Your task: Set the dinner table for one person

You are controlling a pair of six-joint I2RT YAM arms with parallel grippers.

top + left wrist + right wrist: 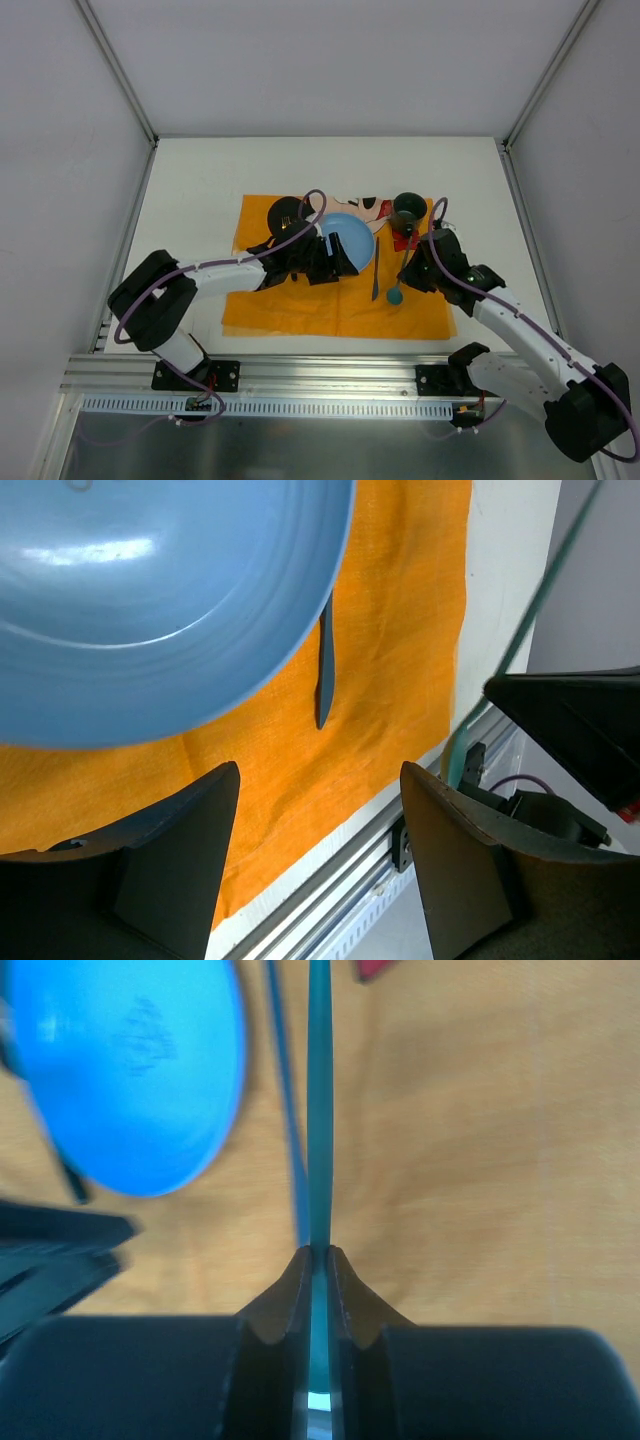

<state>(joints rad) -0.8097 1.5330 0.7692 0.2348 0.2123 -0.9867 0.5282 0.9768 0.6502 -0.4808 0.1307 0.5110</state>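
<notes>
White dinner table (pixel 200 180), grey walls (pixel 60 150) around it, aluminium rail (pixel 300 375) along the near edge. Orange placemat (pixel 300 310) lies mid-table, closer to the near edge than the far one.

Right gripper (pixel 318 1260): my jaws are pinched almost together on the thin handle of a teal spoon (pixel 319 1110). The handle runs straight out ahead from between them. From above, the spoon's round end sits over the right part of the placemat, pointing toward the near edge. I cannot tell whether it touches the cloth. Dark knife (pixel 285 1090) lies on the placemat just left of the handle, roughly parallel, apart from it.

Left gripper (pixel 320 850): my jaws stand wide with nothing between them; placemat and rail show through the gap. It hovers at the near-left rim of the blue plate (pixel 150 600). Contact with the rim: cannot tell.

The plate sits on the placemat, midway across, toward the far edge, with the knife just right of it. A dark cup (pixel 407 205) stands at the placemat's far right corner. A red piece (pixel 402 240) is just nearer than the cup; what it is I cannot tell.
</notes>
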